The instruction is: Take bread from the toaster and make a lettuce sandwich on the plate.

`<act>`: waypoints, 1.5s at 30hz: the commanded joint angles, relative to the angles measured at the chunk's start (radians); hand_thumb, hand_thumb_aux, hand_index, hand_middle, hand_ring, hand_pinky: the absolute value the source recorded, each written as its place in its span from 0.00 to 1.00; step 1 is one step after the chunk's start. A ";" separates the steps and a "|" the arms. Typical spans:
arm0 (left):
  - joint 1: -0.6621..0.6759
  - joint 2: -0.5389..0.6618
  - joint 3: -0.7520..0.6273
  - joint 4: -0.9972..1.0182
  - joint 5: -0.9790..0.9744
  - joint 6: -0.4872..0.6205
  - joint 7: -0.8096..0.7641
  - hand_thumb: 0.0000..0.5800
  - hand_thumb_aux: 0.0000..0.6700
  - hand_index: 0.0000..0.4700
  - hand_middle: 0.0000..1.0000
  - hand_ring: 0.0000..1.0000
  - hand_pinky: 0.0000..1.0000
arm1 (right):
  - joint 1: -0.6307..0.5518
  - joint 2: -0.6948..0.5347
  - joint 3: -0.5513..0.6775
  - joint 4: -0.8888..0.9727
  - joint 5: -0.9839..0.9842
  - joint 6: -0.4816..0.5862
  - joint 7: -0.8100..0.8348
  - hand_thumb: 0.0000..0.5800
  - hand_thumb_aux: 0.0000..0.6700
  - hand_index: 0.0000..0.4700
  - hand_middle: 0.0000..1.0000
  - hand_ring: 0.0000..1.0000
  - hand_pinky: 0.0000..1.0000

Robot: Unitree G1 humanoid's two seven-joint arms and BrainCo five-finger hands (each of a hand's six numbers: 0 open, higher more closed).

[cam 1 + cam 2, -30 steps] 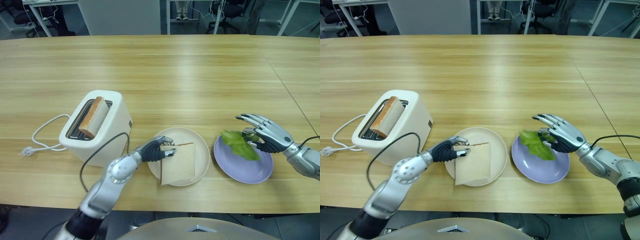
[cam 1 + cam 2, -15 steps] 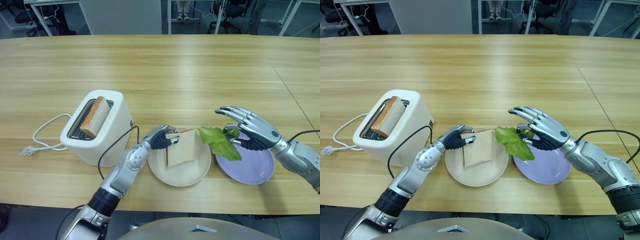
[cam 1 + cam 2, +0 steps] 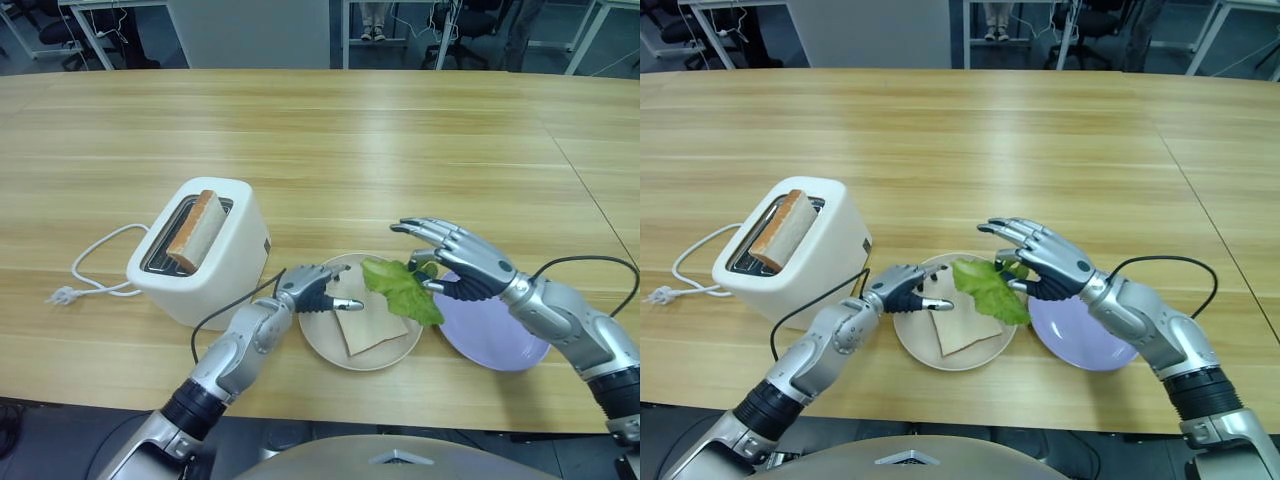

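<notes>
Right hand (image 3: 465, 270), holding lettuce (image 3: 400, 290), has brought it over the bread (image 3: 375, 330), now released flat on the plate (image 3: 323, 342) by the curled left hand (image 3: 310, 292); layering comes next.

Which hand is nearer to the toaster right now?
Left. The left hand is at the beige plate's left rim, just right of the toaster; the right hand holds the lettuce leaf over the plate's right side, farther away.

Head stereo pair looks forward and down — both share the table (image 3: 400, 150).
</notes>
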 commanded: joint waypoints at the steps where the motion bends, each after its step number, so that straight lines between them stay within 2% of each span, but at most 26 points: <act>1: 0.002 0.019 0.078 -0.090 0.042 0.027 0.032 0.00 0.00 0.00 0.00 0.00 0.00 | -0.012 0.028 0.045 0.009 -0.022 0.004 0.057 1.00 1.00 0.98 0.00 0.00 0.00; 9: 0.138 0.073 0.272 -0.355 0.061 0.081 0.005 0.00 0.00 0.00 0.00 0.00 0.00 | -0.043 0.091 0.101 0.089 -0.070 0.001 0.070 1.00 1.00 0.98 0.00 0.00 0.00; 20: 0.346 0.067 0.551 -0.664 0.105 0.119 -0.033 0.00 0.00 0.00 0.00 0.00 0.00 | -0.106 0.144 0.142 0.181 -0.256 0.047 -0.044 1.00 1.00 0.98 0.00 0.00 0.00; 21: 0.360 0.068 0.576 -0.676 0.123 0.122 -0.033 0.00 0.00 0.00 0.00 0.00 0.00 | -0.107 0.146 0.144 0.180 -0.258 0.050 -0.045 0.14 0.07 0.07 0.00 0.00 0.00; 22: 0.377 0.073 0.605 -0.683 0.152 0.123 -0.032 0.00 0.00 0.00 0.00 0.00 0.00 | -0.105 0.147 0.145 0.176 -0.259 0.053 -0.044 0.00 0.00 0.00 0.00 0.00 0.00; 27: 0.403 0.094 0.715 -0.660 0.341 0.137 -0.020 0.00 0.00 0.00 0.00 0.00 0.00 | -0.062 0.139 0.130 0.121 -0.231 0.068 -0.037 0.00 0.00 0.00 0.00 0.00 0.00; 30: 0.413 0.093 0.737 -0.583 0.388 0.148 -0.034 0.00 0.00 0.00 0.00 0.00 0.00 | -0.029 0.136 0.110 0.077 -0.204 0.079 -0.034 0.00 0.00 0.00 0.00 0.00 0.00; 36: 0.398 0.091 0.691 -0.397 0.433 0.163 -0.042 0.00 0.00 0.00 0.00 0.00 0.00 | 0.037 0.128 0.061 -0.031 -0.131 0.109 -0.015 0.00 0.00 0.00 0.00 0.00 0.00; 45: 0.306 0.106 0.620 -0.197 0.450 0.194 -0.024 0.00 0.00 0.00 0.00 0.00 0.00 | 0.146 0.139 -0.017 -0.203 0.027 0.169 0.044 0.00 0.00 0.00 0.00 0.00 0.00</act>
